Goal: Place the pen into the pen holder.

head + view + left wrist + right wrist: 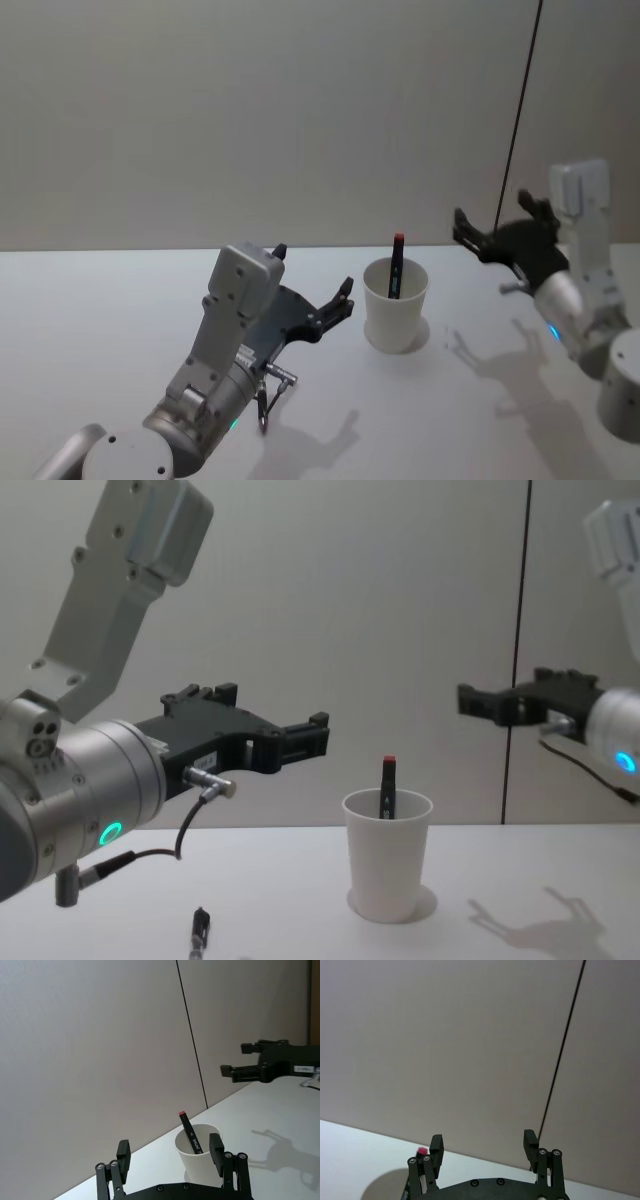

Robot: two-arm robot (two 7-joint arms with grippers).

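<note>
Now, the pen (397, 265): leans inside the pen holder (395, 322), its red-tipped end standing clear above the rim.
Pen holder: a white paper cup, upright on the bench (120, 330), between the two arms.
Left gripper (313, 272): raised just beside the cup on its left, fingers apart, holding nothing.
Right gripper (490, 225): raised off to the cup's right, farther away, fingers apart and empty.
Progress: the placing looks done; nothing grips the pen, and by appearances only drawing the arms away is left.
</note>
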